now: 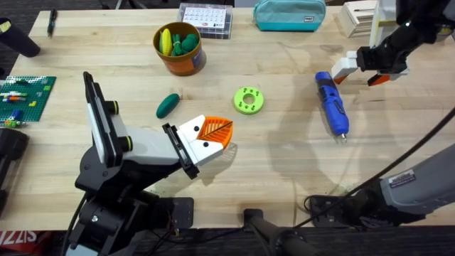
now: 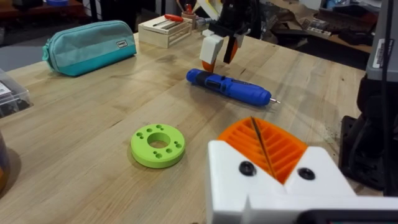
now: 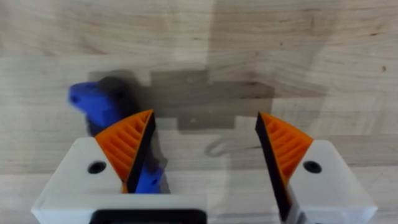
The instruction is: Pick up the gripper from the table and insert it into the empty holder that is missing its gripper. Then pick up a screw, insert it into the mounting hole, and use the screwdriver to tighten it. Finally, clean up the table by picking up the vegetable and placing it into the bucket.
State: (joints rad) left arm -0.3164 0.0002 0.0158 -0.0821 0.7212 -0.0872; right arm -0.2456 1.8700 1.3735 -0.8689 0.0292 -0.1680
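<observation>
2 orange-padded fingers of the right gripper (image 1: 360,70) stand wide apart and hold nothing, hanging just above the butt end of the screwdriver (image 1: 332,104). In the right wrist view the blue body (image 3: 104,112) lies off-centre, under the 1 pad (image 3: 132,144) on its side rather than in the gap between the pads, so my judgement is that the gripper needs a small sideways shift before it can close squarely. The screwdriver lies flat on the table (image 1: 284,156), its long axis running from the far end beneath the gripper toward the robot, silver tip nearest the bases. The right arm is clearly the nearer of the 2. The left gripper (image 1: 215,139) rests low near the table's middle, its pads pressed together on nothing. Just beyond it sits a lime-green disc (image 1: 248,100). The vegetable (image 1: 168,104) lies loose to the left gripper's far left, near the bucket (image 1: 179,48), which already holds other toy pieces.
</observation>
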